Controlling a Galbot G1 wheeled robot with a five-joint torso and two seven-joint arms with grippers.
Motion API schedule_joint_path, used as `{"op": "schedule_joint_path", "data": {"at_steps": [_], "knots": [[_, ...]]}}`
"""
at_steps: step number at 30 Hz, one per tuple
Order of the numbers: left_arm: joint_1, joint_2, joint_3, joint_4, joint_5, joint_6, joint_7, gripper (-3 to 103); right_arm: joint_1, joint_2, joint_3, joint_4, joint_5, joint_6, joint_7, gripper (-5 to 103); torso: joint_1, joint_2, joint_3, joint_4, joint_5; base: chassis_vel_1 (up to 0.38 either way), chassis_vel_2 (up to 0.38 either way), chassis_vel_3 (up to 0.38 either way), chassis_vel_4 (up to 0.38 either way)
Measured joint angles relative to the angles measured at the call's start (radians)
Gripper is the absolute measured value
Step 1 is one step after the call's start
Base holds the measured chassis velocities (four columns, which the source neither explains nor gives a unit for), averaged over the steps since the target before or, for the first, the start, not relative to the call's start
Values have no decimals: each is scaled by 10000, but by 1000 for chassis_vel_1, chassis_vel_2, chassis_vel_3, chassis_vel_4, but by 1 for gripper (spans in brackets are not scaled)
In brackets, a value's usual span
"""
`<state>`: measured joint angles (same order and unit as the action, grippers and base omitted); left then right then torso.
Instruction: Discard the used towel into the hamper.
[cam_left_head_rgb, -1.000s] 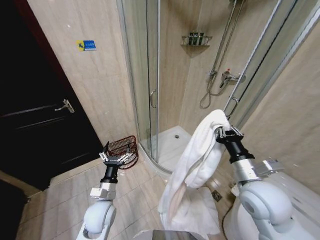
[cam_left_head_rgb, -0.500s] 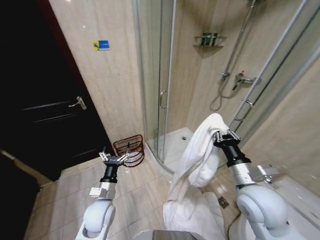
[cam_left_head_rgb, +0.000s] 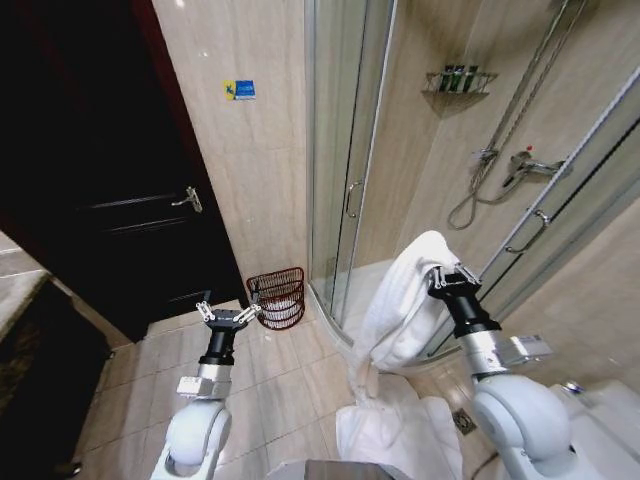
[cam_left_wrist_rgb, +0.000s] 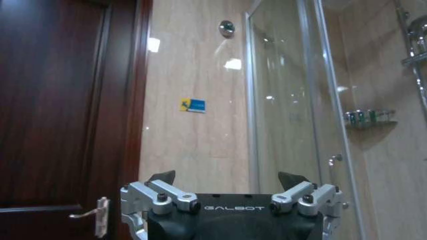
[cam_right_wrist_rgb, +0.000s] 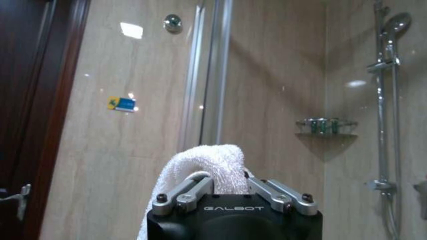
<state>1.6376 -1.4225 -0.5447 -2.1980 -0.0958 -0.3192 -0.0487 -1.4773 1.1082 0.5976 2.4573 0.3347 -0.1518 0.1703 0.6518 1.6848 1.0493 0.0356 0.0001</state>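
From the head view, the hamper stands on the floor tiles against the wall, between the dark door and the shower's glass door; it looks empty, as far as the wires let me see. The right claw is clenched on the white towel, whose tail trails down to the floor. Its wrist view shows the towel bunched over the fingers. The left claw hangs released, just short of the hamper.
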Motion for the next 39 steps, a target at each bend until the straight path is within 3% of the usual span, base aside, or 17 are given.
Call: {"op": "schedule_joint_path", "data": {"at_steps": [39], "knots": [[236, 23, -94, -73, -219, 60, 47, 100, -108, 317, -294, -191, -377, 269, -340, 9, 2, 0, 0, 0, -2, 81, 131, -82, -128]]}}
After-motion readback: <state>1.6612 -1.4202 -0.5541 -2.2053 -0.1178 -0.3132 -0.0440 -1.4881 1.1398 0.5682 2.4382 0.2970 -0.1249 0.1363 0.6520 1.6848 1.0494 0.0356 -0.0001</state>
